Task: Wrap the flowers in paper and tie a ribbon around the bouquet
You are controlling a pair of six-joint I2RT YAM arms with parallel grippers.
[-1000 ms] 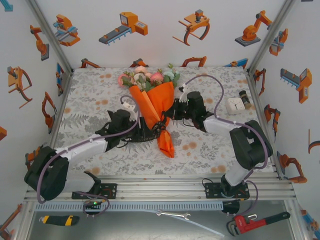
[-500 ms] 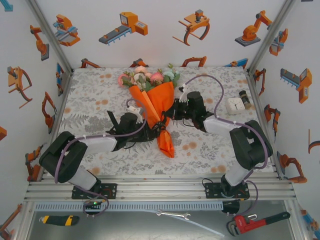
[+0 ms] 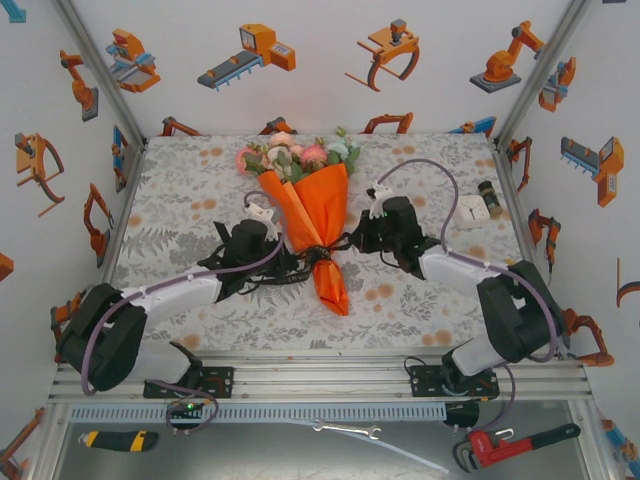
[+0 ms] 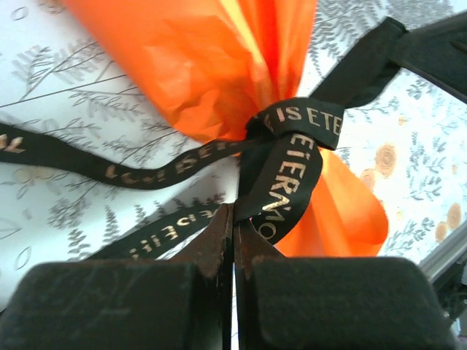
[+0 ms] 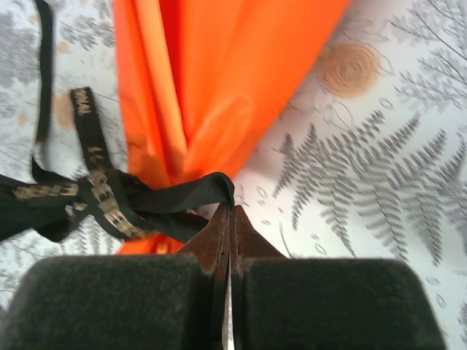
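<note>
The bouquet [image 3: 316, 225] lay in the middle of the tablecloth [image 3: 190, 185]. The flowers [image 3: 295, 155] were at the far end, and the pointed tail of the orange paper [image 3: 330, 285] was toward the arms. The black ribbon [image 3: 322, 254] was knotted around the narrow waist of the cone. Its underside was hidden by the paper, and whatever was inside the cone below the blooms was covered too.

The left gripper [image 3: 292, 262] was low at the left of the waist and the right gripper [image 3: 352, 242] at the right of it, each just beside the knot.

In the left wrist view the left gripper [image 4: 233, 219] had its jaws pressed together. A lettered strand of the ribbon [image 4: 292, 157] ran into the seam between them — how deep it went could not be seen. The gold lettering was only partly readable, broken by folds, and the paper [image 4: 211, 65] was cut off at the upper edge.

In the right wrist view the right gripper [image 5: 230, 219] was also closed, pinching a plain black loop of the ribbon [image 5: 171, 198] at its very tips. The knot sat to the left of them, slightly blurred, and the paper [image 5: 219, 73] ran out of the frame at the top.
</note>
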